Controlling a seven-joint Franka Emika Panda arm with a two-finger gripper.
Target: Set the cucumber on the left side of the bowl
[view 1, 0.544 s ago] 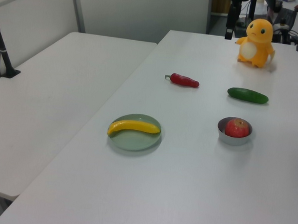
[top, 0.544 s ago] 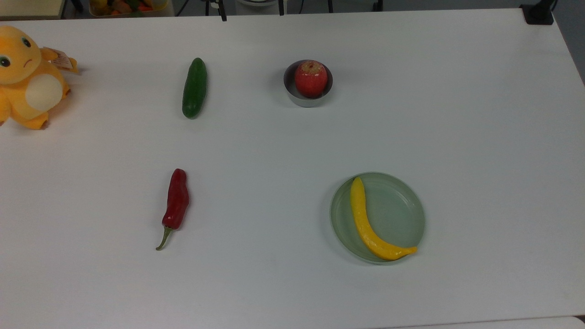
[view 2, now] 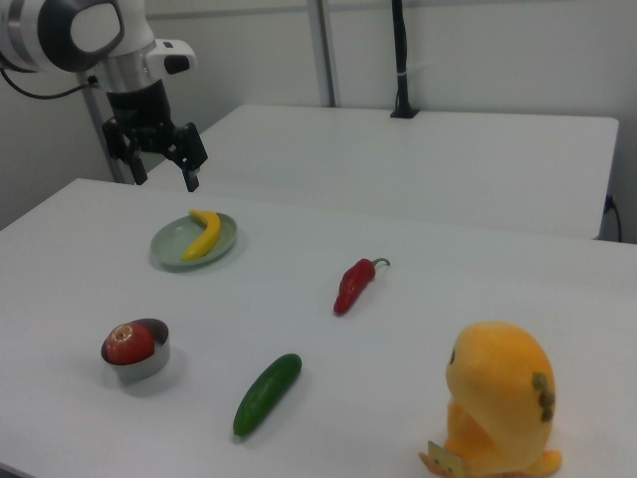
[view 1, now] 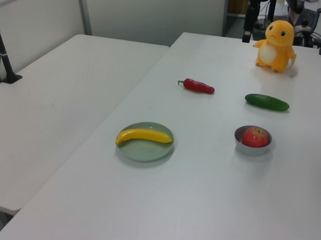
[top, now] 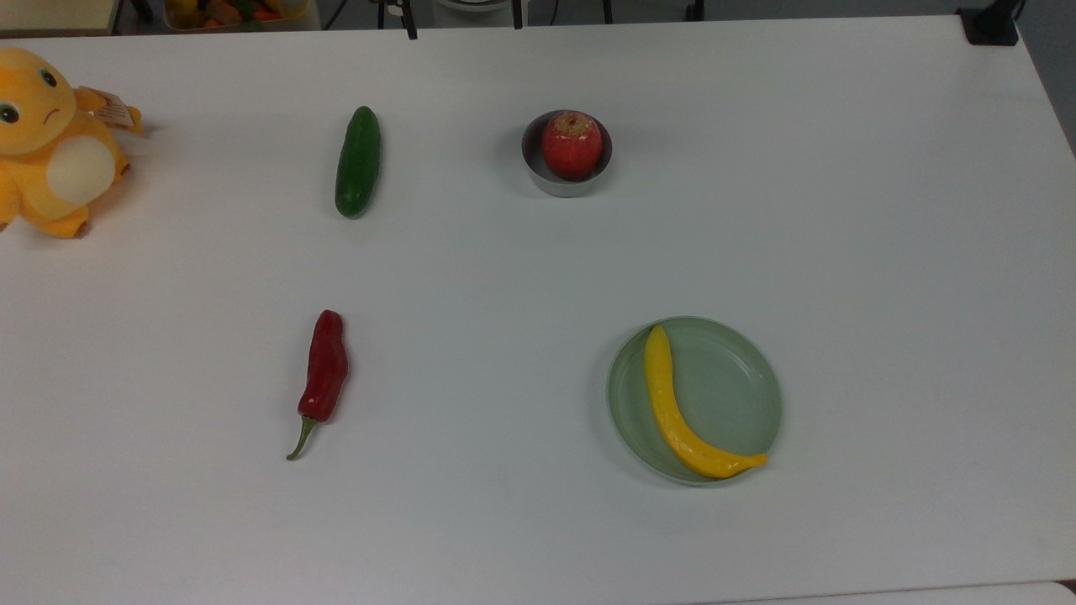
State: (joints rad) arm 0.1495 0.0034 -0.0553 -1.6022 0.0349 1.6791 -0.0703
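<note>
The dark green cucumber (top: pixel 358 161) (view 1: pixel 267 102) (view 2: pixel 267 394) lies flat on the white table, apart from everything else. The small grey metal bowl (top: pixel 559 186) (view 1: pixel 250 150) (view 2: pixel 139 370) stands to the cucumber's right in the top view, with a red apple (top: pixel 572 144) inside it. In the right view my gripper (view 2: pixel 159 171) hangs open and empty in the air at the upper left, above the table's far side near the green plate. It is far from the cucumber.
A red chilli (top: pixel 326 370) lies nearer the front of the top view. A pale green plate (top: pixel 731 378) holds a yellow banana (top: pixel 677 412). An orange plush toy (top: pixel 50 143) sits at the top view's left edge. A second white table (view 1: pixel 59 93) adjoins.
</note>
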